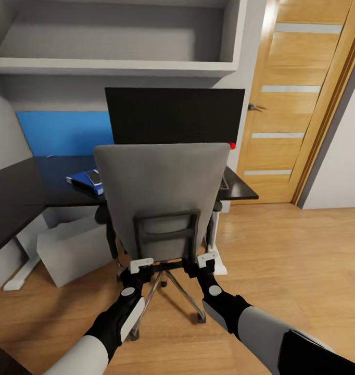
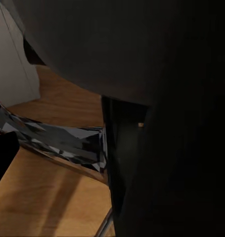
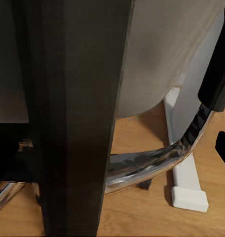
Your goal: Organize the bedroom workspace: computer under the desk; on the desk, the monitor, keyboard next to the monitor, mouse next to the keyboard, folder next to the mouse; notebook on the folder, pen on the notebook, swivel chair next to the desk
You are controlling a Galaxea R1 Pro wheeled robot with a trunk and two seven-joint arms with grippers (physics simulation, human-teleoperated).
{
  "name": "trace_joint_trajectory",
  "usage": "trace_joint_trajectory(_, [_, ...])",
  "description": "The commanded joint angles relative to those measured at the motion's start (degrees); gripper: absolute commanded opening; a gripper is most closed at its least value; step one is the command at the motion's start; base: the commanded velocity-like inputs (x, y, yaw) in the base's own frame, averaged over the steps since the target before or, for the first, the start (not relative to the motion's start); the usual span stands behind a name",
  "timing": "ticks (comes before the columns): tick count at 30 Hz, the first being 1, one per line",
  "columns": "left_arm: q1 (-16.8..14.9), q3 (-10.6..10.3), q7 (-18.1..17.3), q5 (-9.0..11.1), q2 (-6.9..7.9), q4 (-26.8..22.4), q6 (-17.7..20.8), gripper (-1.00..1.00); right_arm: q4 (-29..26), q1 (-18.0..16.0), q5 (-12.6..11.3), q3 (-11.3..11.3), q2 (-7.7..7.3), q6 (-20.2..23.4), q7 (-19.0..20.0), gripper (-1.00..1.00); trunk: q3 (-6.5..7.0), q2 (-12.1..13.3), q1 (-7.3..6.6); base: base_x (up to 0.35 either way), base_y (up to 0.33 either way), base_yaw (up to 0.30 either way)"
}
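The grey swivel chair (image 1: pixel 162 192) stands with its back to me, pushed up to the black desk (image 1: pixel 21 192). My left gripper (image 1: pixel 141 265) and right gripper (image 1: pixel 206 259) both sit against the bottom of its black back frame (image 3: pixel 72 123); whether they clasp it is unclear. The chair's chrome base (image 2: pixel 58 140) shows beneath. The black monitor (image 1: pixel 175 115) stands on the desk behind the chair. On the desk to the left lies the blue folder (image 1: pixel 79 181) with the grey notebook (image 1: pixel 94 177) on it. The pale computer (image 1: pixel 73 250) rests under the desk. A dark keyboard edge (image 1: pixel 224 182) peeks out right of the chair. Mouse and pen are hidden.
A wooden door (image 1: pixel 297 104) stands at the right, with open wooden floor (image 1: pixel 292 260) before it. A blue wall panel (image 1: pixel 63 133) backs the desk, and grey shelving (image 1: pixel 115 65) hangs above. White desk feet (image 3: pixel 189 197) rest on the floor near the chair.
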Motion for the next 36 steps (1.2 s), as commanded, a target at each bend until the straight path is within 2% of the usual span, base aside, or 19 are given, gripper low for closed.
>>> trace_joint_trajectory(1, [-0.1,-0.3,0.5,-0.1,0.05,-0.8,0.0,1.0,0.0,-0.1,-0.4,0.5,0.0,-0.2,-0.3,1.0,-0.05,0.0,-0.01,0.068,0.0,0.0])
trace_joint_trajectory(9, [-0.1,-0.3,0.5,-0.1,0.05,-0.8,0.0,1.0,0.0,-0.1,-0.4,0.5,0.0,-0.2,-0.3,1.0,-0.05,0.0,-0.01,-0.068,0.0,0.0])
trace_joint_trajectory(36, [-0.1,-0.3,0.5,-0.1,0.05,-0.9,0.0,1.0,0.0,-0.1,-0.4,0.4,-0.03,-0.2,-0.4,1.0,-0.05,0.0,-0.01,-0.326,0.0,0.0])
